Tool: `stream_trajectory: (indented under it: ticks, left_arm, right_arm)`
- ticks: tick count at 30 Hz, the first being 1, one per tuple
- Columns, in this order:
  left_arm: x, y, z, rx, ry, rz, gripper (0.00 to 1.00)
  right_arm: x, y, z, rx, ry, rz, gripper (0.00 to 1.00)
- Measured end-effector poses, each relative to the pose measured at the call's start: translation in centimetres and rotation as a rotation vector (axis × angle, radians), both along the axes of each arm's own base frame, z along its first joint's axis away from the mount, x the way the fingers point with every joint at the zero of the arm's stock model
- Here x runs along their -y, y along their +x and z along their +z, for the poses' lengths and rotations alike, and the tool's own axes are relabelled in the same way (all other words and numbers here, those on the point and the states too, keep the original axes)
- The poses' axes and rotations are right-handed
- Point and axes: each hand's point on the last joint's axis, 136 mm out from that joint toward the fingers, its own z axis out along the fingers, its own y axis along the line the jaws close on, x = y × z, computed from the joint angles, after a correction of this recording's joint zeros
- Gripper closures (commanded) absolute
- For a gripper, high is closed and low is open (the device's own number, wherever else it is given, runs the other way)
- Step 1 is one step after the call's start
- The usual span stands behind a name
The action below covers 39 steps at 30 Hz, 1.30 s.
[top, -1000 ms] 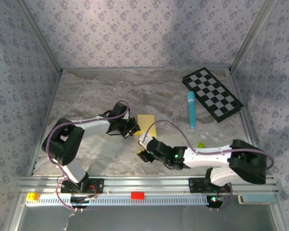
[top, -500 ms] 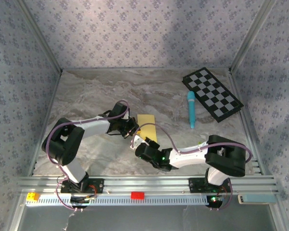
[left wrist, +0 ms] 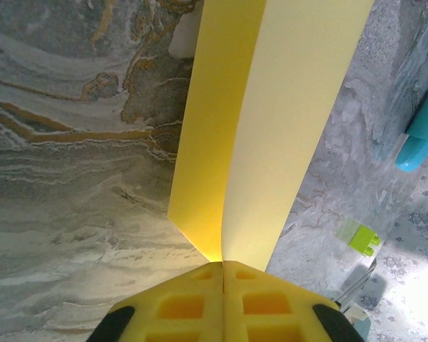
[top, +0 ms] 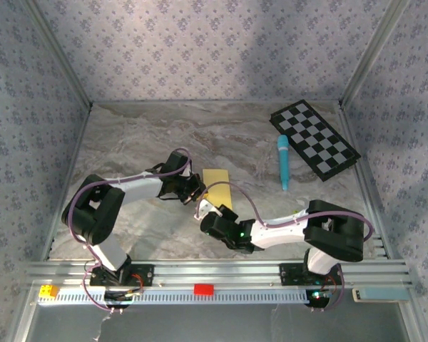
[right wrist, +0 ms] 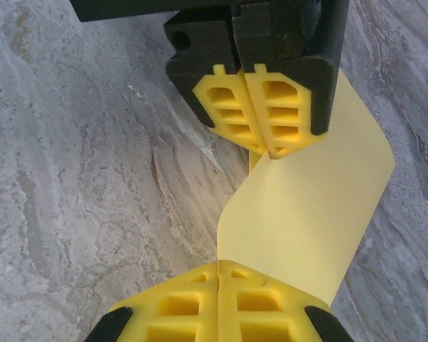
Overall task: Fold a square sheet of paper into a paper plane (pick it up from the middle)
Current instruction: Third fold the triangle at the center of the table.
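Yellow square sheet of paper (left wrist: 271,107) is clamped by left end effector (left wrist: 223,263) and right end effector (right wrist: 219,266).

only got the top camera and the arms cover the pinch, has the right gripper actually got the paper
observer: yes. In the right wrist view the right gripper is shut on the near edge of the yellow paper.
operator: and the left one
observer: the left gripper is shut on the opposite edge, facing the right one, with the paper curving between them.
operator: is it flat or folded
observer: folded. In the left wrist view it forms a V of two flaps, with the crease running straight away from the left gripper.
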Motion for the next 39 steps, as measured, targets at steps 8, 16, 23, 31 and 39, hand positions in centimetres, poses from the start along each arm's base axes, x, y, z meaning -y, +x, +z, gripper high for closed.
stream_trajectory:
  ticks: [8, 16, 23, 31, 39]
  left_arm:
    - [-1.9, 0.7, 1.9, 0.059, 0.033, 0.025, 0.60]
    - [-3.8, 2.8, 4.8, 0.133, 0.054, 0.047, 0.61]
    - [-2.3, 4.5, 7.8, 0.200, 0.015, -0.021, 0.66]
    - [0.7, 6.8, 6.7, 0.174, -0.020, -0.127, 0.76]
    - [4.0, 5.3, 3.3, 0.100, 0.000, -0.265, 0.83]
  right_arm:
    - [0.6, 0.7, 0.8, -0.155, 0.184, -0.035, 0.99]
    - [1.3, 1.8, 1.4, -0.473, 0.467, -0.054, 1.00]
    - [0.3, 0.1, 1.6, -0.661, 0.558, 0.014, 1.00]
    - [-0.4, -1.2, 2.0, -0.832, 0.611, 0.098, 1.00]
    - [-0.7, -1.8, 2.4, -0.875, 0.637, 0.133, 1.00]
